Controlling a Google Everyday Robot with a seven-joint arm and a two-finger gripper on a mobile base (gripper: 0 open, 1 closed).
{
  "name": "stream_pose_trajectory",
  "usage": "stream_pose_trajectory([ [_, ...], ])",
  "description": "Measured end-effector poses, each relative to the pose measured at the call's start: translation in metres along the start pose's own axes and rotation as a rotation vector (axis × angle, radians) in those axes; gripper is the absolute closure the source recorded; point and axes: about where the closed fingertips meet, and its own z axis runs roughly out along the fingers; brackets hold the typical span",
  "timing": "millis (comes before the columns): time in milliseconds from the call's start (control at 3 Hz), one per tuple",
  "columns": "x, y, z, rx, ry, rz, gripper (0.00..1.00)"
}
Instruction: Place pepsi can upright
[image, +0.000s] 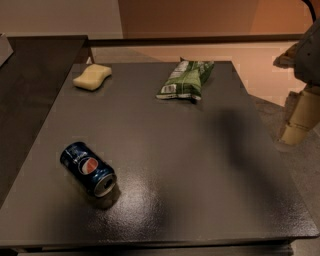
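The pepsi can (88, 168) is dark blue with the round red-white-blue logo. It lies on its side on the near left part of the dark table (165, 150), with its silver top facing the front right. My gripper (299, 119) hangs at the far right edge of the view, beyond the table's right side. It is far from the can and holds nothing that I can see.
A green chip bag (186, 79) lies at the back middle of the table. A yellow sponge (92, 76) lies at the back left. Another dark surface (35, 75) adjoins the table on the left. The floor (280, 65) shows behind and to the right.
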Motion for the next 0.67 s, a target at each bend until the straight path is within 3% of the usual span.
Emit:
stream_pose_trajectory([
  [333,-0.001,0.000,-0.001,0.003,-0.002,-0.003,0.00],
  [667,-0.014,0.000,0.005,0.004,-0.008,-0.062,0.00],
])
